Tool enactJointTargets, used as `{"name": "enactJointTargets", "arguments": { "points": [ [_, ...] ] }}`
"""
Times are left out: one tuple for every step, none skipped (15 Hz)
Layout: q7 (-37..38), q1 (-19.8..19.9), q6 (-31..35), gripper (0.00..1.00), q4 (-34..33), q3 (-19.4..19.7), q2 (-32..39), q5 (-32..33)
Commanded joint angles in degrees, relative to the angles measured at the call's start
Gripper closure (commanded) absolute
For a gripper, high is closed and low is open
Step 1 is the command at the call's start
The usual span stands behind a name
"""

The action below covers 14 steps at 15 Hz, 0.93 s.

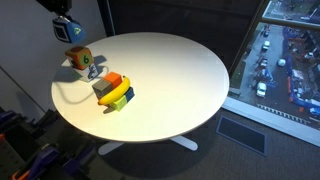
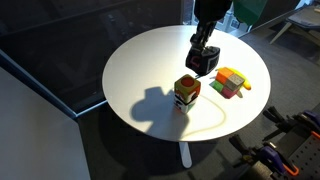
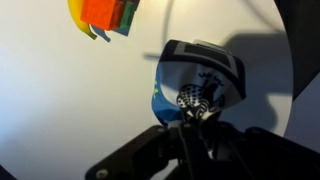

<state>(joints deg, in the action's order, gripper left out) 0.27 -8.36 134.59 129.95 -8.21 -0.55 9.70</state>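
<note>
A small colourful box-like toy (image 1: pixel 80 62) (image 2: pixel 187 90), with orange, blue and a black-and-white pattern, stands on the round white table (image 1: pixel 170 70) (image 2: pixel 150 60). My gripper (image 1: pixel 71 38) (image 2: pixel 201 67) hangs just above it, apart from it, jaws closed on a blue patterned cube. In the wrist view the cube sits between my dark fingertips (image 3: pixel 190 115), partly hidden by them. A stack of coloured blocks (image 1: pixel 113 92) (image 2: pixel 231 83) (image 3: pixel 102 15), orange, blue, green and grey, lies a short way beside the toy.
A floor-level window (image 1: pixel 285 60) onto a street far below runs along one side. The table's foot (image 1: pixel 150 145) shows underneath. Dark equipment with orange parts (image 2: pixel 290 150) stands on the floor near the table's edge.
</note>
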Motion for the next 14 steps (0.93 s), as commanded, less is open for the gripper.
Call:
{"name": "enactJointTargets", "arguments": {
  "points": [
    [5.7, -0.3, -0.4, 0.95, -1.2, -0.6, 0.8, 2.2],
    [7.1, -0.4, -0.4, 0.95, -1.3, -0.7, 1.1, 2.3],
    [8.1, -0.5, -0.3, 0.95, -1.4, -0.8, 1.4, 2.4],
    [9.2, -0.7, -0.3, 0.95, -1.6, -0.9, 1.6, 2.7],
    [9.9, -0.8, -0.5, 0.95, -1.8, -1.0, 1.9, 2.8],
    [10.5, -1.1, -0.6, 0.95, -2.0, -1.1, 2.2, 3.4],
    [10.9, -1.3, -0.6, 0.95, -2.2, -1.2, 2.5, 3.7],
    [11.4, -1.5, -0.7, 0.95, -2.5, -1.3, 2.8, 4.3],
    [11.8, -1.7, -0.8, 0.95, -2.8, -1.4, 3.2, 4.7],
    [12.2, -1.9, -0.8, 0.95, -3.0, -1.4, 3.6, 5.0],
    [12.5, -2.1, -0.8, 0.95, -3.3, -1.4, 4.0, 5.4],
    [12.8, -2.2, -0.7, 0.95, -3.5, -1.4, 4.3, 5.6],
    [13.1, -2.4, -0.5, 0.95, -3.7, -1.4, 4.7, 5.8],
    [13.1, -2.5, -0.4, 0.95, -3.8, -1.3, 5.0, 5.8]
  ]
}}
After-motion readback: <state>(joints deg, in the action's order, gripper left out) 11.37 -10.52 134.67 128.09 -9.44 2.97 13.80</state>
